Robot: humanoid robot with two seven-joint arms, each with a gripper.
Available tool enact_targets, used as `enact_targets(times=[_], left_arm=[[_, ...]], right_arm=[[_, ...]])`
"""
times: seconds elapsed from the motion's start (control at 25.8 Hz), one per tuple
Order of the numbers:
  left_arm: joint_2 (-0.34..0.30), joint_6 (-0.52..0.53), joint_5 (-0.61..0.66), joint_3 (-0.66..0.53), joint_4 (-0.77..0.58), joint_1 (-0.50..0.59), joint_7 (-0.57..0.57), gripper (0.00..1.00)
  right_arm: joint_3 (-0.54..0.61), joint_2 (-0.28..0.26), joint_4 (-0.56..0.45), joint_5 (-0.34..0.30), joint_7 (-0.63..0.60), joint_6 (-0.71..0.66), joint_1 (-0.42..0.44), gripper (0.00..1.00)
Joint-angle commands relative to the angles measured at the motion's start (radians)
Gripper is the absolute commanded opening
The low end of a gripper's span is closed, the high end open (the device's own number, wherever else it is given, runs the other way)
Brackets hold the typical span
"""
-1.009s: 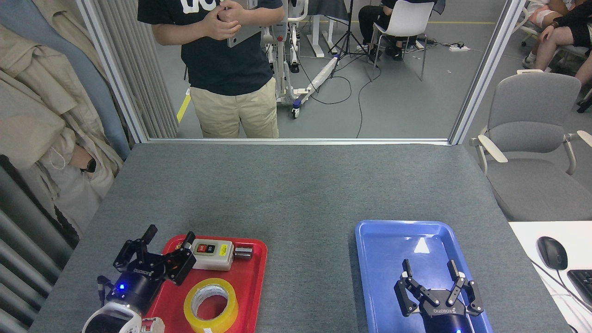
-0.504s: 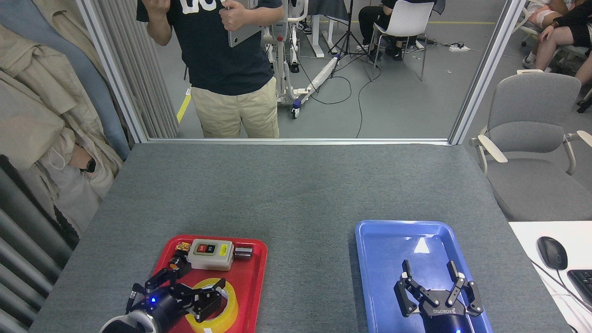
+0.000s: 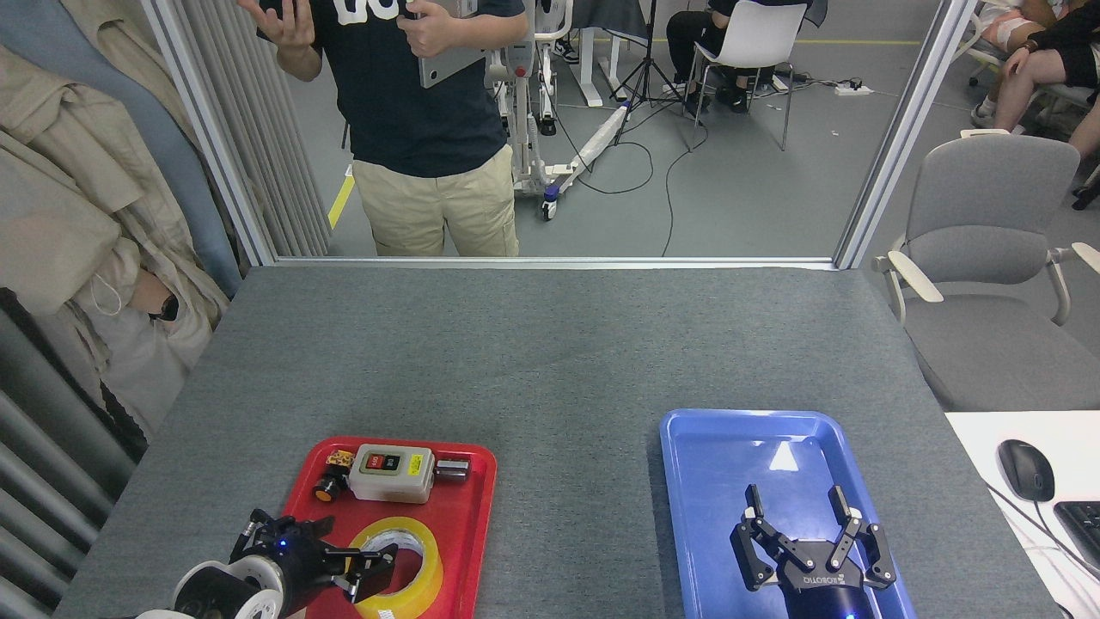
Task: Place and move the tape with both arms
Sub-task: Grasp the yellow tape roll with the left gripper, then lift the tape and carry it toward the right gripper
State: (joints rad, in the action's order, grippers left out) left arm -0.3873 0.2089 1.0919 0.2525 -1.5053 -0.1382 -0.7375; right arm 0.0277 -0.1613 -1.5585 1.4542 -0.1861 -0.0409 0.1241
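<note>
Progress: early stage, by my judgement. Wide roll of yellowish translucent packing tape with a white cardboard core lies flat in the red plastic tray at lower left of the frame, hole facing up, in the near half of the tray. Not lifted; nothing yet placed or moved.

Left black two-finger gripper with blue light sits low at the bottom left edge, reaching sideways toward the roll. One finger tip lies over the core opening, the other off the roll, beyond its far-left rim. Jaws look spread, apparently straddling the roll's wall; whether they touch the tape I cannot tell, as the view is end-on and dark there.

Right black two-finger gripper hovers over the blue plastic tray at lower right, jaws spread wide, pinching nothing. Blue tray holds no objects.

Remaining, as judged: close on the roll, lift it out of the red tray, carry it across the grey felt-like surface, involve the right arm, set it down, probably in the blue tray.

Tape appearance: glossy amber band, thick winding, pale inner core with grey shading. Rigid ring, should take a pinch across its wall.

Other contents of red tray, upper part: grey switch box with red button, small yellow-and-black part at its left, small metal cylinder at its right. All well clear of the gripper but near the roll.
</note>
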Motion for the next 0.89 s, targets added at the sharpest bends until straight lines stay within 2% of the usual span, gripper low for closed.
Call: enact_targets(times=[0.0,0.08,0.19,0.23,0.39,0.43,0.62,0.74,0.85], left_arm=[[0.002,-0.002,0.022,-0.001,0.014,-0.011,-0.122,1.00],[0.005,-0.002,0.034,-0.001,0.025,-0.018,-0.172,1.00],[0.014,0.004,0.039,0.001,0.046,-0.032,-0.175,0.98],[0.016,0.004,0.039,0.001,0.054,-0.035,-0.175,0.87],[0.014,0.020,0.037,0.010,0.088,-0.058,-0.181,0.08],[0.018,0.033,0.037,0.010,0.088,-0.058,-0.181,0.00],[0.042,0.116,-0.010,-0.013,0.091,-0.073,-0.172,0.00],[0.087,0.219,-0.234,-0.110,0.099,-0.096,-0.158,0.00],[0.108,0.458,-0.541,-0.177,0.171,-0.141,-0.146,0.00]], right_arm=[[0.000,0.000,0.000,0.000,-0.004,-0.002,0.000,0.99],[0.000,-0.001,0.000,0.000,-0.004,-0.002,0.000,0.99],[0.000,-0.001,0.000,0.000,-0.004,-0.004,0.002,0.99],[0.000,-0.001,0.000,0.000,-0.004,-0.004,0.002,0.99],[-0.002,0.000,0.000,0.000,-0.006,-0.004,0.009,0.99],[0.000,0.000,0.000,0.000,-0.004,-0.004,0.011,0.99],[0.000,-0.003,0.000,-0.002,-0.004,-0.004,0.012,0.99],[0.000,-0.004,0.000,-0.002,-0.004,-0.005,0.012,0.99],[-0.002,-0.006,-0.002,-0.002,-0.004,-0.016,0.012,0.98]])
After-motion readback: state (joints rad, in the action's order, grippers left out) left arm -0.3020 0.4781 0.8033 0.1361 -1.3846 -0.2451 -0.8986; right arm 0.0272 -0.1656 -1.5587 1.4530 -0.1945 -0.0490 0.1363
